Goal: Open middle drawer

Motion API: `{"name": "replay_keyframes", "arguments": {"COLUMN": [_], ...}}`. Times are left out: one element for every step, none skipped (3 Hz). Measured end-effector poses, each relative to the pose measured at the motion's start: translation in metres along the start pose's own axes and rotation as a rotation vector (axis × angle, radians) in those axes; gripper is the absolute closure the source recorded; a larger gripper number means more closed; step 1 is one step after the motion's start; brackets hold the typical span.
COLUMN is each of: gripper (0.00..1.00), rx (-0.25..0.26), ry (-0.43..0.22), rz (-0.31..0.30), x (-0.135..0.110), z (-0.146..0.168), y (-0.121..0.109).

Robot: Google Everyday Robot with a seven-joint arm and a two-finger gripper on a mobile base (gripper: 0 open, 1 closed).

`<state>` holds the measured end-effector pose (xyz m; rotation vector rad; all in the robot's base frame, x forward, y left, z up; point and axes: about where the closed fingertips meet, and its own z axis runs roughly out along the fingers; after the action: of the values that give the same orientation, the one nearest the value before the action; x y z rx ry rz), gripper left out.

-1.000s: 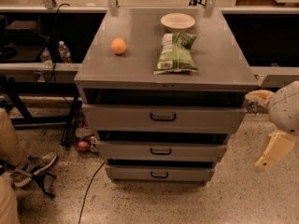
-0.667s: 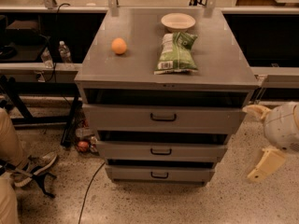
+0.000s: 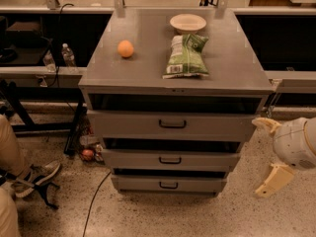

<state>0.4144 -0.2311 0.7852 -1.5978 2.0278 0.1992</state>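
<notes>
The grey metal cabinet [image 3: 148, 58] has three drawers. The middle drawer [image 3: 128, 159] has a low grey front and a small black pull handle [image 3: 170, 160], and its front sits in line with the others. The taller top drawer [image 3: 123, 125] is above it and the lowest drawer [image 3: 143, 183] is below. My gripper [image 3: 256, 158] is at the right, beside the cabinet's right edge at about middle-drawer height. It is open and empty, with one cream finger [image 3: 266, 125] above and the other below, and it touches nothing.
On the cabinet top lie an orange [image 3: 125, 48], a green chip bag [image 3: 185, 56] and a pale bowl [image 3: 187, 22]. A person's leg and shoe [image 3: 37, 174] are at the left. A cable [image 3: 96, 196], a small red object [image 3: 87, 154] and water bottles [image 3: 67, 55] are left of the cabinet.
My gripper has moved down and slightly left, closer to the cabinet's right side. The drawers and the items on top have not moved.
</notes>
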Motion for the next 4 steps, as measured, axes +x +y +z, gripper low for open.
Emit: {"name": "replay_keyframes", "arguments": {"gripper": [0.0, 0.0, 0.0, 0.0], "rx": [-0.026, -0.052, -0.054, -0.056], "ry": [-0.019, -0.025, -0.026, -0.021], "rz": [-0.029, -0.064, -0.081, -0.076], "x": [0.007, 0.02, 0.041, 0.074], "z": [0.021, 0.057, 0.092, 0.127], "y": [-0.002, -0.006, -0.011, -0.014]}}
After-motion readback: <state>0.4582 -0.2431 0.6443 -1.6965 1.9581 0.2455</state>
